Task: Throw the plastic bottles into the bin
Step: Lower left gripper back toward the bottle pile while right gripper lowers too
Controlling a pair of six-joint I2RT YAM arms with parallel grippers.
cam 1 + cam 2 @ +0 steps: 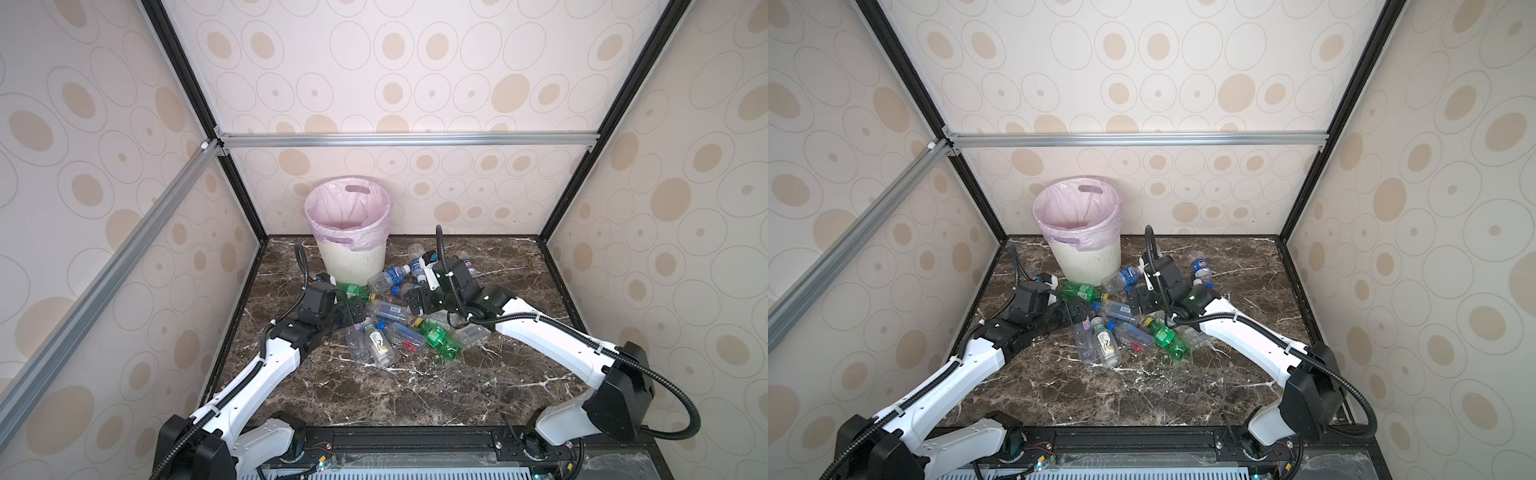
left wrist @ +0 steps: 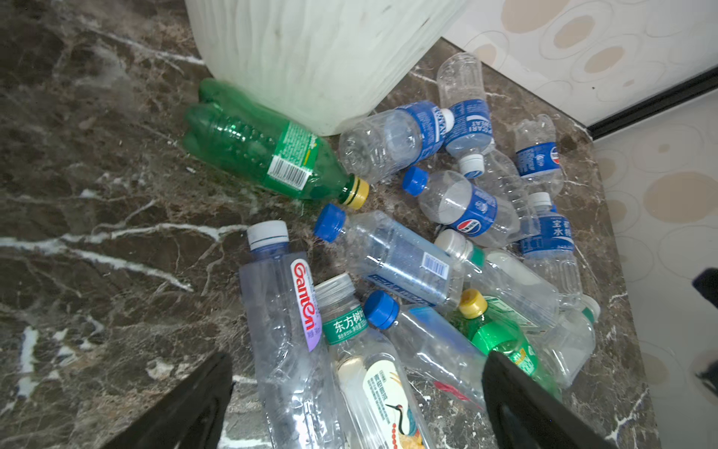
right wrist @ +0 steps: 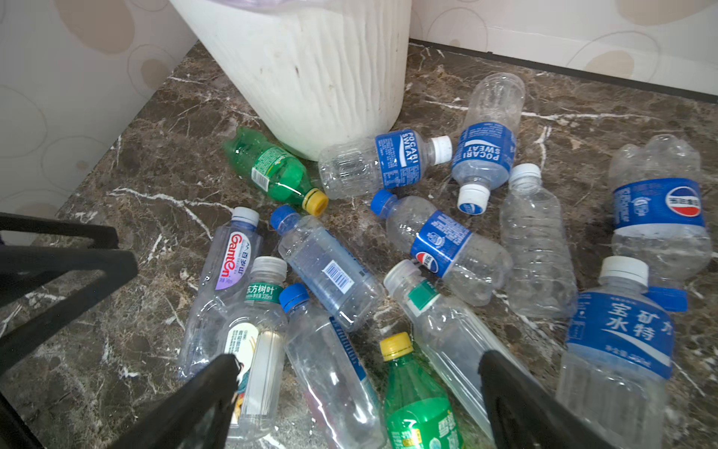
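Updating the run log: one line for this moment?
left gripper: open, empty | right gripper: open, empty | plastic bottles: on table | bin: none seen inside

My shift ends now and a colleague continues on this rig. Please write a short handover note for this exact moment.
Left gripper: open, empty, over the Ganten bottle.
Right gripper: open, empty, over the nearer green bottle.
Plastic bottles: piled lying down on the marble table in front of the bin; a second green bottle lies at its base.
Done: no bottle visible in the bin.
Left: every bottle.
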